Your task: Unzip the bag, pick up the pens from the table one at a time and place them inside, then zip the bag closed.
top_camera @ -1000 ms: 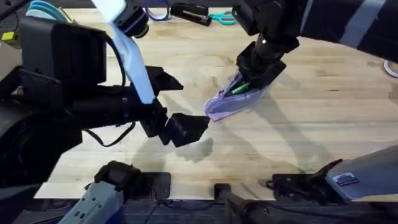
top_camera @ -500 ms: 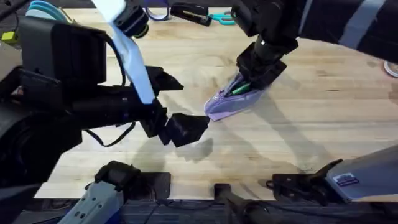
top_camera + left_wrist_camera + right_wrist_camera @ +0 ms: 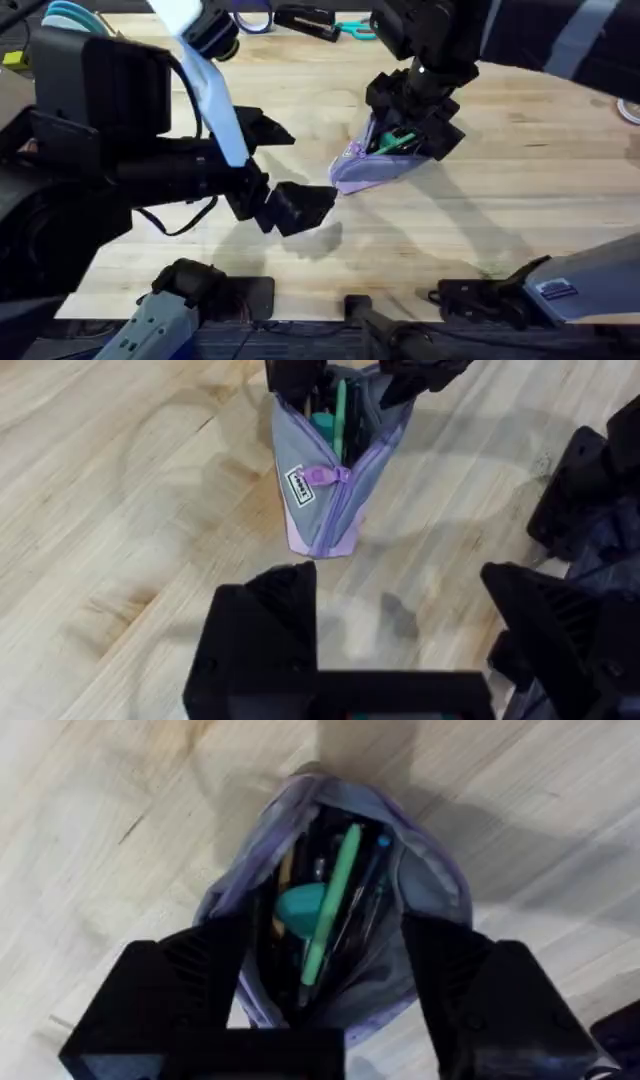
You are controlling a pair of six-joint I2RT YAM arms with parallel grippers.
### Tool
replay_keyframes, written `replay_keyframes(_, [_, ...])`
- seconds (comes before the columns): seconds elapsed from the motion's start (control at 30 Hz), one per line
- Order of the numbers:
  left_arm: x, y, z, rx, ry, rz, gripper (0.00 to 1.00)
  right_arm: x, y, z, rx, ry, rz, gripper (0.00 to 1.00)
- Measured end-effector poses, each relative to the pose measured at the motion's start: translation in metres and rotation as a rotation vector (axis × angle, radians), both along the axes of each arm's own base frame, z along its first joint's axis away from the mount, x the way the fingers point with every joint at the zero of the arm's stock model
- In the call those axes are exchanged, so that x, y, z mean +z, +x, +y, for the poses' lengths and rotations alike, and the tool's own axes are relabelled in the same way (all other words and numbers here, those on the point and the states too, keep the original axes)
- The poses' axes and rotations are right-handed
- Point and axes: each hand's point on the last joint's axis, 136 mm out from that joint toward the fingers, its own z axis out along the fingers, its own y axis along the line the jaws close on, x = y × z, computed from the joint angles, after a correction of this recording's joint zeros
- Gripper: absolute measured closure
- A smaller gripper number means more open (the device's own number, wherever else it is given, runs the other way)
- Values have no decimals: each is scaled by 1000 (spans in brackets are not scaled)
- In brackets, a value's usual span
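The lavender bag [image 3: 365, 170] lies on the table [image 3: 520, 150] at mid-table, its mouth unzipped and gaping. A green pen [image 3: 396, 141] rests inside it, seen in the right wrist view as a pen [image 3: 332, 900] among dark items and a teal piece. My right gripper [image 3: 408, 138] hangs over the mouth, open, its fingers [image 3: 190, 985] straddling the bag [image 3: 420, 890]. My left gripper [image 3: 298, 207] hovers just short of the bag's closed end, open and holding nothing. The left wrist view shows the bag [image 3: 325, 490] with its zipper pull beside the pale label.
Teal-handled scissors [image 3: 356, 28] and a black tool [image 3: 305, 19] lie along the far edge. A purple-blue ring sits beside them. The left arm's body covers the table's left side. Bare wood stretches to the right of the bag.
The right gripper's fingers have spread apart over the bag's mouth, leaving the green pen inside. The left arm and the bag stay put.
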Motion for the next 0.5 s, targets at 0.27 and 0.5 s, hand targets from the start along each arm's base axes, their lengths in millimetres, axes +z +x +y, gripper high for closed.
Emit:
replay_keyframes(0.27, [0,0,0,0,0,0,8,0,0,0,0,0,0,8])
replay_keyframes(0.5, [0,0,0,0,0,0,8,0,0,0,5,0,0,8])
